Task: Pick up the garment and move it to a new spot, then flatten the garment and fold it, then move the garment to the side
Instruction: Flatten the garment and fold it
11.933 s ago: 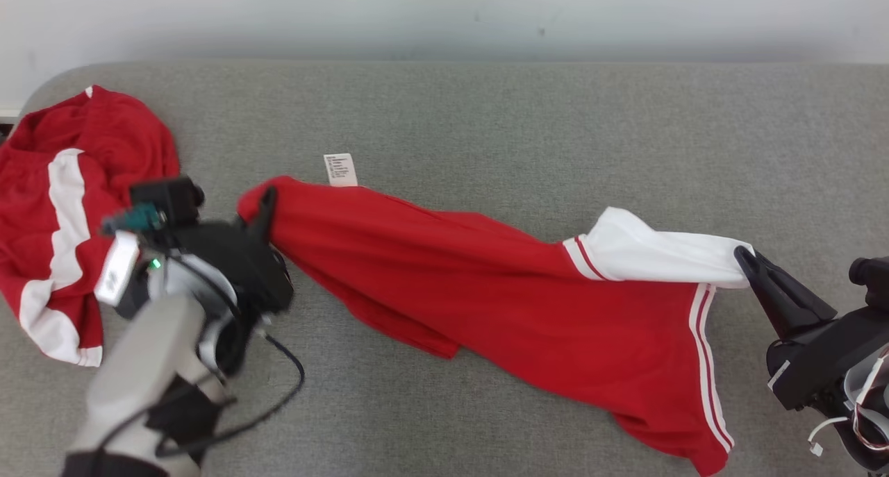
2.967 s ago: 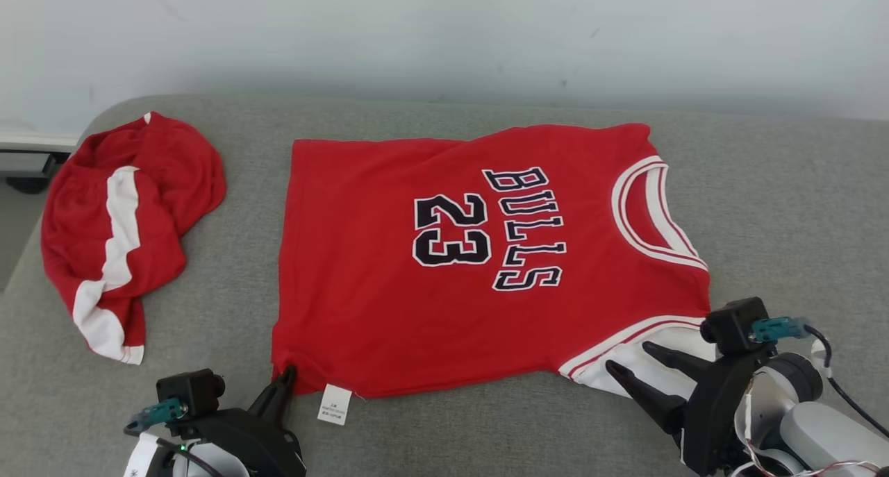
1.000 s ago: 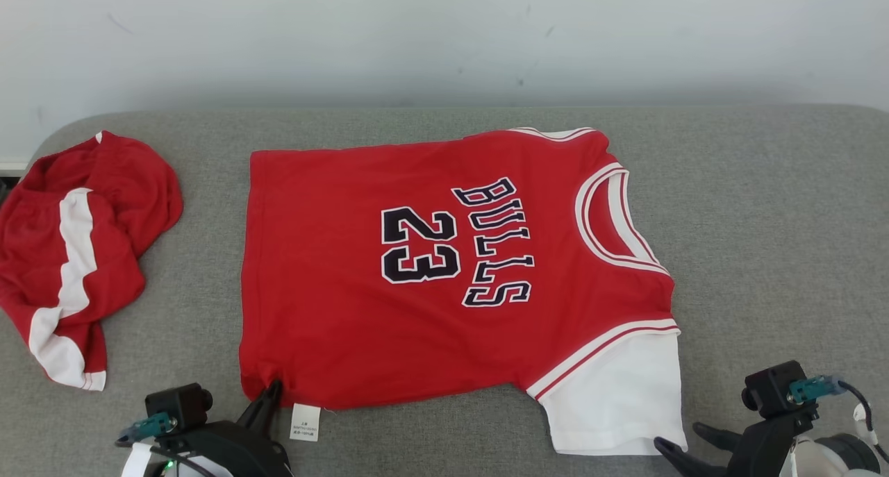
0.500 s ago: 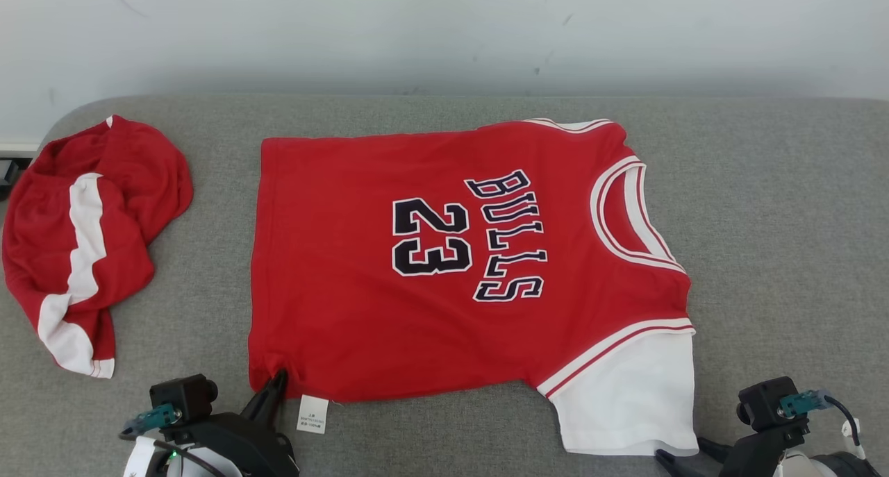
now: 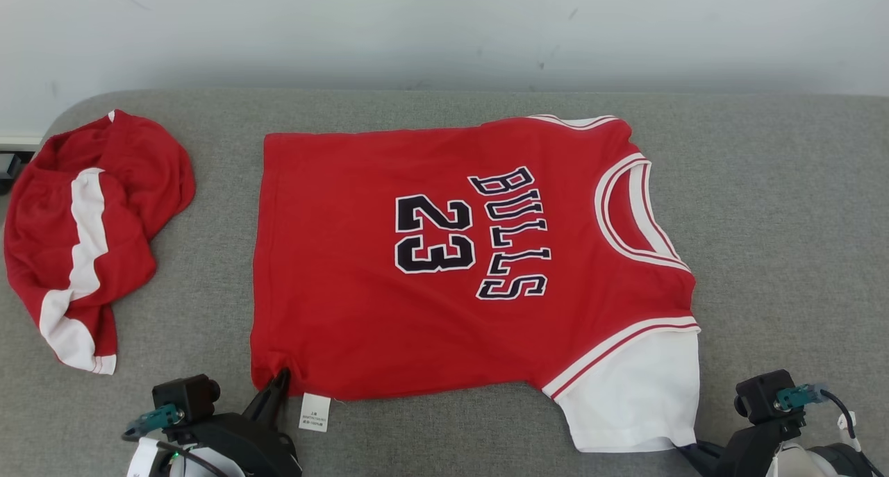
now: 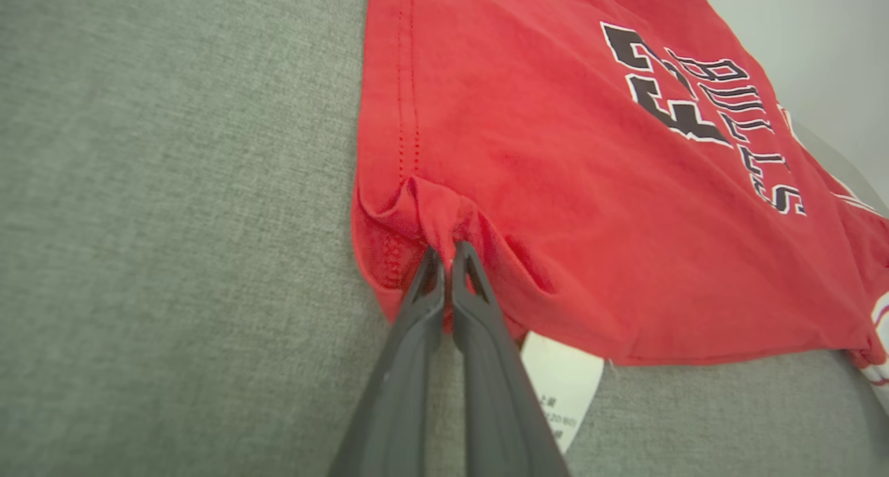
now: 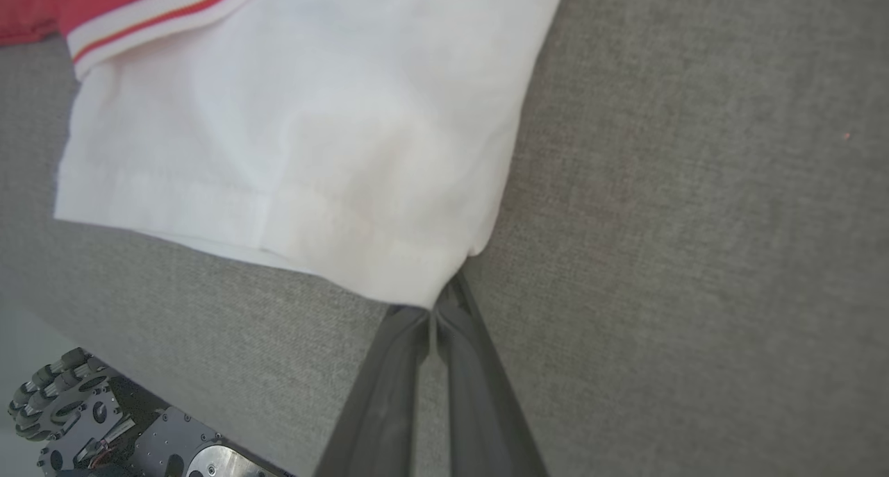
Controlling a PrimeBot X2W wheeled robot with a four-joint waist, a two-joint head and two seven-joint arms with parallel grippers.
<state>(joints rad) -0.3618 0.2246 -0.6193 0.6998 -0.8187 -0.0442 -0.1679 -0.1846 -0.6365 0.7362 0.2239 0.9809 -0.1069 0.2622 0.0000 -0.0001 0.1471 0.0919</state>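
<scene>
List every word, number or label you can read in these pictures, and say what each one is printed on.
"BULLS": on the front of the red jersey, in black letters edged with white.
"23": on the same jersey, beside the word.
Small print on the white tag at the jersey's hem: too small to read.

Print on the small white care label (image 5: pixel 314 412) of the red fabric jersey (image 5: pixel 417 310) is too small to read, and the left gripper (image 6: pixel 448 255) covers its edge in the left wrist view. The right gripper (image 7: pixel 439 305) is largely cut off by the head view's bottom edge; the white sleeve (image 7: pixel 278 137) corner vanishes between its tips. The far sleeve (image 5: pixel 573 121) seems tucked underneath.
</scene>
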